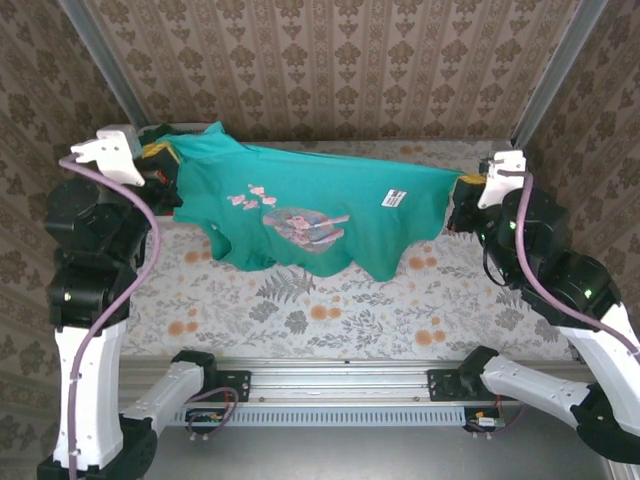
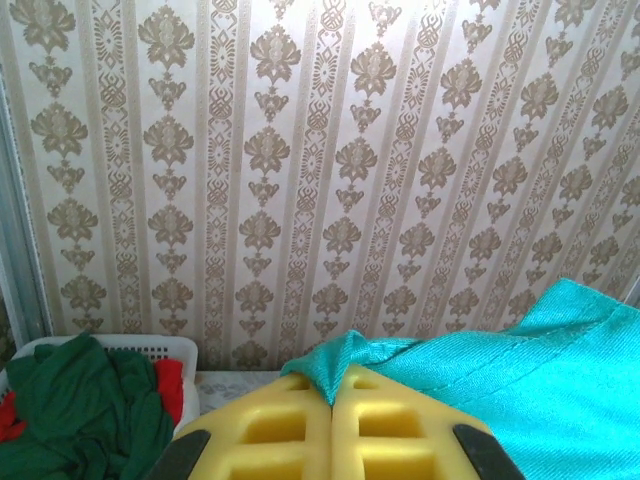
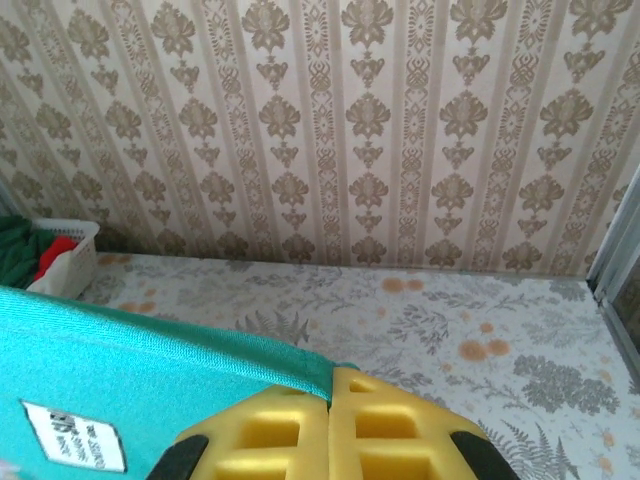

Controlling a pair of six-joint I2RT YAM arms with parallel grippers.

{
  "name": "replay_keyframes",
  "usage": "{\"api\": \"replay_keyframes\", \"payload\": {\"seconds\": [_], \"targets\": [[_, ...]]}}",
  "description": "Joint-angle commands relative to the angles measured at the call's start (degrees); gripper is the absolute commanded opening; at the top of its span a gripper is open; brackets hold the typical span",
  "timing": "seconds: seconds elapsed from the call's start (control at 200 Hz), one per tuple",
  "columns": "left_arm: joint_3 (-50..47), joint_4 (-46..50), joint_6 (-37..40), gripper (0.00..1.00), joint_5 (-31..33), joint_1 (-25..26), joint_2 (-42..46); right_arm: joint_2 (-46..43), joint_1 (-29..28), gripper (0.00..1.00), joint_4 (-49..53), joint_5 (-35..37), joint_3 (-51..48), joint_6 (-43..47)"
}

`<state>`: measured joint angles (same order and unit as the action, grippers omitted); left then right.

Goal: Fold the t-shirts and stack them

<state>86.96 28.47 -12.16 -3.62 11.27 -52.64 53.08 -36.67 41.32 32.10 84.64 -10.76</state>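
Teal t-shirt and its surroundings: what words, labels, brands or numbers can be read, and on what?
White label on the teal t-shirt: dark print, too blurred to read.
Chest print: pink marks above the picture, too small to tell if lettering.
No other text anywhere.

Bright, diffuse lighting from above, without glare or hard-edged shadows. Soft grey shadow beneath the suspended teal-green cloth t-shirt (image 1: 300, 215) on the floral-printed pale tablecloth (image 1: 330, 310), darkest toward the far left. Dimmer at the near edge, around the grey metal base rail (image 1: 340, 385). Slightly washed-out, low-contrast beige damask wallpaper (image 2: 340, 180) in the left wrist view; crisper in the right wrist view. Mild softness on cloth nearest each wrist lens.
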Motion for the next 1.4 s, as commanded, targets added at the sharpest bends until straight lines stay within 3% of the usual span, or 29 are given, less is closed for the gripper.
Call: {"api": "replay_keyframes", "payload": {"seconds": [0.0,0.28,0.36,0.44,0.525,0.6,0.625,0.73,0.77,0.795,0.81,0.94,1.05,1.15,1.28,1.39], "targets": [[-0.5,-6.5,0.9,0.00,3.3,-0.6,-11.9,11.3,3.8,0.00,-1.4,2.1,1.1,-1.1],[8.3,-13.7,1.3,0.00,-0.6,-2.4,-45.1,42.1,19.3,0.00,-7.5,2.0,4.8,-4.6],[15.5,-10.8,0.7,0.26,-3.1,-3.3,-55.0,50.8,22.5,0.00,-7.6,1.2,10.3,-4.2],[23.2,-5.0,0.2,0.32,-5.1,-4.0,-62.7,58.0,24.5,0.00,-6.6,1.2,16.9,-3.2],[25.8,-1.9,0.2,0.35,-5.5,-4.1,-65.2,63.3,26.3,0.00,-5.4,-2.3,23.3,-2.2],[21.9,-3.2,0.4,0.42,-5.4,-4.1,-62.4,66.4,27.2,0.25,-2.4,-4.9,28.7,-1.6],[20.0,-3.8,0.5,0.49,-5.2,-4.1,-60.8,66.9,27.2,0.35,-0.6,-5.0,30.3,-1.6],[9.2,-4.7,0.7,0.72,-4.8,-4.1,-51.3,63.2,26.9,0.51,3.7,-7.7,28.4,-2.9],[3.1,-5.6,0.1,0.84,-5.5,-4.1,-46.8,59.6,26.7,0.60,2.8,-9.9,23.8,-3.4],[-1.3,-7.2,-0.6,0.98,-6.3,-4.0,-43.8,57.0,26.5,0.68,2.0,-11.2,20.4,-3.8],[-4.1,-8.4,-1.1,0.99,-6.7,-3.8,-42.0,55.4,26.3,0.72,1.4,-11.7,18.2,-4.1],[-25.8,-17.9,-3.2,1.00,-9.1,1.7,-29.8,41.3,25.0,0.74,-1.9,-15.2,-0.5,-9.3],[-35.8,-20.3,-3.1,1.00,-8.7,8.8,-26.0,30.2,21.7,0.74,-4.6,-18.0,-18.0,-15.9],[-39.1,-21.6,-3.8,0.99,-9.8,12.8,-28.7,23.6,18.2,0.74,-4.8,-15.8,-30.0,-22.6],[-39.5,-23.8,-5.9,0.76,-14.3,13.7,-35.5,21.3,17.9,0.73,-5.3,-15.9,-39.6,-28.0],[-38.9,-25.0,-6.6,0.75,-14.9,16.2,-40.0,22.8,18.0,0.72,-10.0,-19.8,-44.7,-29.7]]}}
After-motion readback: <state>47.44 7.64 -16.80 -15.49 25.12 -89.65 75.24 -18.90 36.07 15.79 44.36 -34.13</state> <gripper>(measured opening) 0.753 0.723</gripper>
